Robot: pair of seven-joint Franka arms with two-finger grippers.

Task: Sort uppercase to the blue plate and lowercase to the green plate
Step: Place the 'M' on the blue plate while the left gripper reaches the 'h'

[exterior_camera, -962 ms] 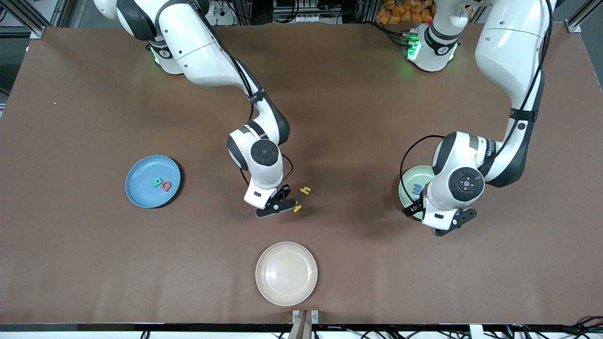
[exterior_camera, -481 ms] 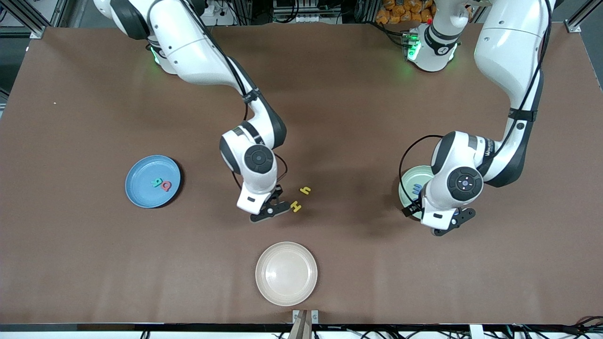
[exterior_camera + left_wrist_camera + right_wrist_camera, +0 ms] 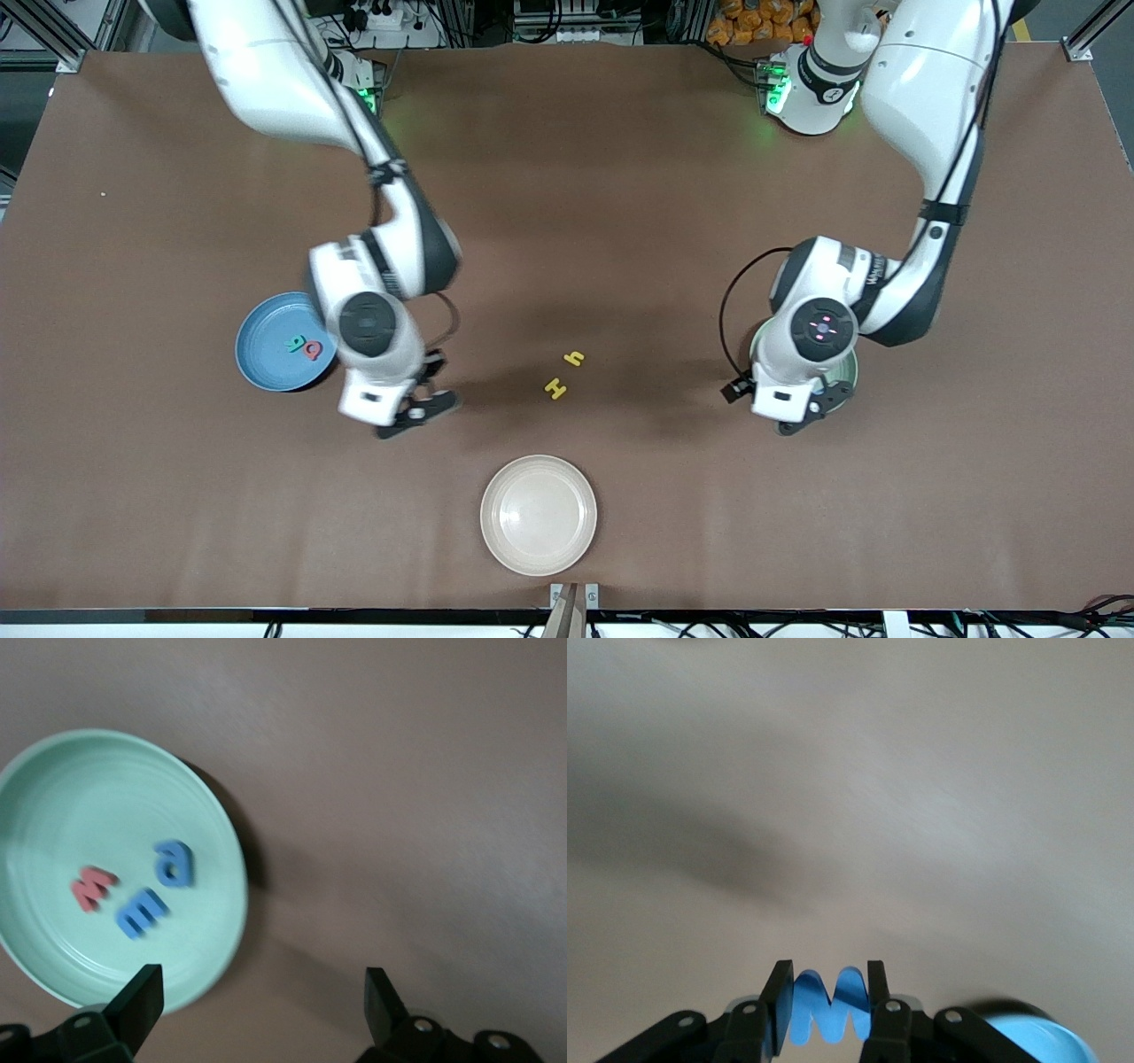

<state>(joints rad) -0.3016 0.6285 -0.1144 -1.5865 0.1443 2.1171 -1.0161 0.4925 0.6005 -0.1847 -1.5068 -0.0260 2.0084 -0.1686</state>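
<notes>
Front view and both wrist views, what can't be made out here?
- Front view: pale green plate mostly covered by the left arm; its letters hidden.
- Front view: right gripper hides its blue foam letter.
- Right wrist view: round blue plate cut off by the edge.

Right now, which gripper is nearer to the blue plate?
The right. The right gripper, shut on the blue W, is in the air just beside the blue plate. The left gripper is open at the green plate, toward the table's left-arm end.
</notes>
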